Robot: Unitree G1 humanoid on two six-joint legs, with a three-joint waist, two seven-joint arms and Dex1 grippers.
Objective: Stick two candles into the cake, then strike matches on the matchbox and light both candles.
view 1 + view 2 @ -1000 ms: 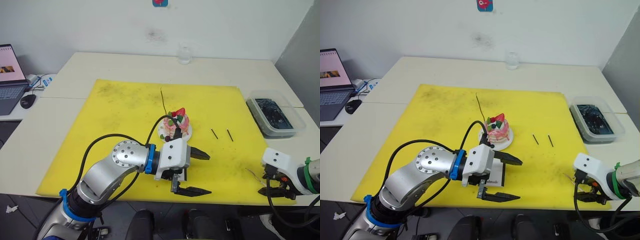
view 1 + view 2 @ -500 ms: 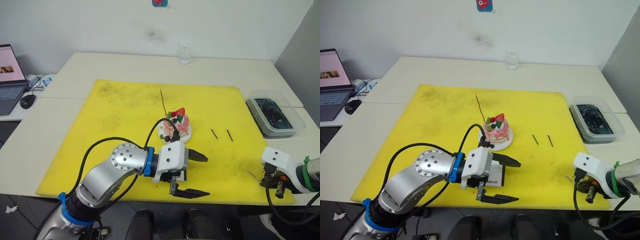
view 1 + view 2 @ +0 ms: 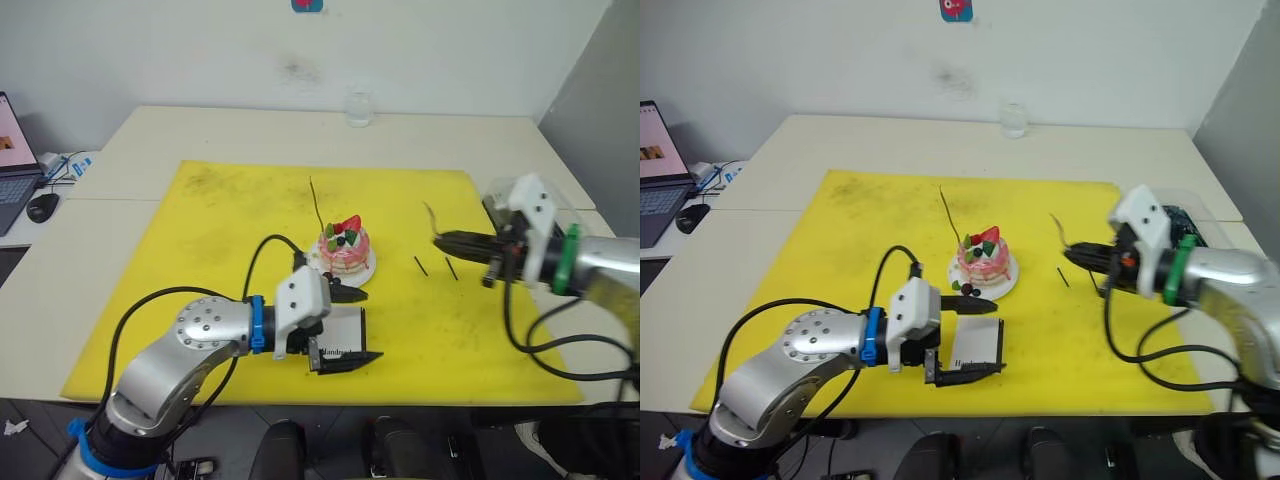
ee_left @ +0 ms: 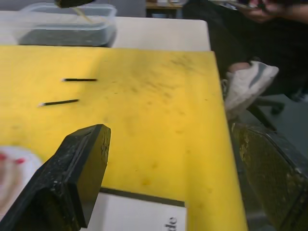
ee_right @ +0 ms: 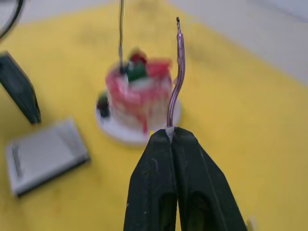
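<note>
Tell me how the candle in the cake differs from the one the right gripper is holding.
The candle in the cake stands planted in the cake, free of any gripper; the held candle is pinched at its base by the shut right gripper, in the air to the cake's right. In the right wrist view the planted one looks fairly straight, the held one slightly bent. Both are thin, wire-like sticks.

A pale tabletop [image 3: 130, 165] carries a large yellow mat [image 3: 220, 240] that covers most of its near half. On the mat lie the cake [image 3: 344, 250] on its white plate, the white matchbox [image 3: 338, 332] just in front of it, and the two dark matches [image 3: 434, 266] side by side to the robot's right. Off the mat stand a small clear glass [image 3: 358, 108] at the far edge, a clear tub [image 3: 1180, 222] with dark contents on the right, and a laptop [image 3: 658, 170] and mouse [image 3: 42, 206] on the left.
</note>
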